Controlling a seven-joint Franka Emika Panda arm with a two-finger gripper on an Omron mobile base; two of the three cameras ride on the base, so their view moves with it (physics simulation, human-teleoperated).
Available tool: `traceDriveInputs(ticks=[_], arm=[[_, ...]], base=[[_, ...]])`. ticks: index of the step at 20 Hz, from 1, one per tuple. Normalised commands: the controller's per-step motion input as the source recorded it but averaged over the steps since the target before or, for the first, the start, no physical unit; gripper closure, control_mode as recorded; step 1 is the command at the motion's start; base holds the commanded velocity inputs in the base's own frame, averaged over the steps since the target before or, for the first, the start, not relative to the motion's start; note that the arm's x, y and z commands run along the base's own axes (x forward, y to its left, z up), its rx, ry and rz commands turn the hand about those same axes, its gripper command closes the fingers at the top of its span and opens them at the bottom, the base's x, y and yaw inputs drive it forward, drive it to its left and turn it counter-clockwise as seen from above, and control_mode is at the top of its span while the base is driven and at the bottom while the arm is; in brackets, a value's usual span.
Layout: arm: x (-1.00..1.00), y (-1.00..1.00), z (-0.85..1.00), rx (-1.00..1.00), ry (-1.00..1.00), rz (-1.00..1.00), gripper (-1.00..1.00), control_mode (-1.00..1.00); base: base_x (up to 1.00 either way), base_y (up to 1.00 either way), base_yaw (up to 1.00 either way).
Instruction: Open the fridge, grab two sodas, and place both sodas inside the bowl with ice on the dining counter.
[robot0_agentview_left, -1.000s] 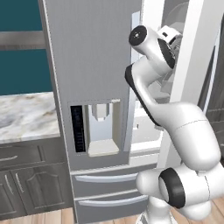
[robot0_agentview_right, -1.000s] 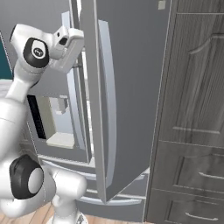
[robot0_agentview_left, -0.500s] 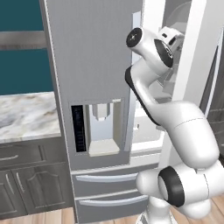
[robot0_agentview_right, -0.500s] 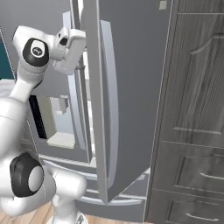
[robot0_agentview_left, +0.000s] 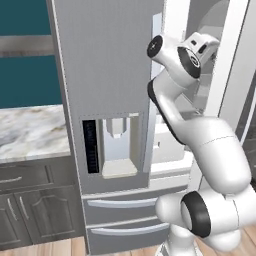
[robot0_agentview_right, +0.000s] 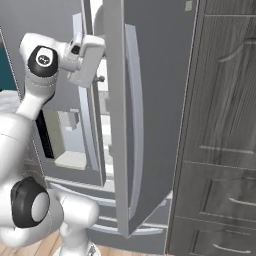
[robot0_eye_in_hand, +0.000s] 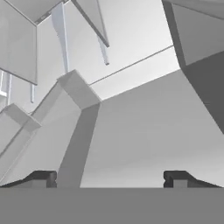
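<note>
The silver-grey fridge (robot0_agentview_left: 107, 75) has its left door shut and its right door (robot0_agentview_right: 145, 100) partly open, handle facing out. My arm reaches up to the gap between the doors, with the white hand (robot0_agentview_left: 200, 47) at the edge of the white interior (robot0_agentview_right: 102, 95). In the hand view my gripper (robot0_eye_in_hand: 109, 178) is open, with nothing between its dark fingertips (robot0_eye_in_hand: 41, 177). It faces pale interior walls and shelf edges (robot0_eye_in_hand: 78, 89), seen tilted. The sodas, the bowl and the dining counter are out of view.
A marble top (robot0_agentview_left: 30, 130) over dark grey cabinets adjoins the fridge on the left. A tall dark wood cabinet (robot0_agentview_right: 225, 125) stands right of the open door. The water dispenser (robot0_agentview_left: 117, 145) and bottom drawers (robot0_agentview_left: 120, 202) lie below my arm.
My hand has edged slightly further toward the fridge opening. The right door has swung further open; the left door has not moved.
</note>
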Motion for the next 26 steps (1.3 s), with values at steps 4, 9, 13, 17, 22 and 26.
traceDriveInputs(ticks=[4, 9, 13, 17, 22, 26], arm=[[-0.12, -1.00, -0.08, 0.00, 0.00, -0.06, -1.00, -1.00], [-0.01, -1.00, -0.01, 0.00, 0.01, -0.04, -1.00, -1.00], [0.12, -1.00, 0.00, 0.00, 0.03, 0.00, -1.00, -1.00], [0.13, -1.00, 0.00, 0.00, 0.03, 0.00, -1.00, -1.00], [0.16, -1.00, 0.00, 0.00, 0.05, 0.00, -1.00, -1.00], [0.22, -0.92, 0.00, 0.01, 0.07, 0.00, -1.00, -1.00]], base=[[0.00, 0.00, 0.00], [0.00, 0.00, 0.00], [0.00, 0.00, 0.00], [0.00, 0.00, 0.00], [0.00, 0.00, 0.00], [0.00, 0.00, 0.00]])
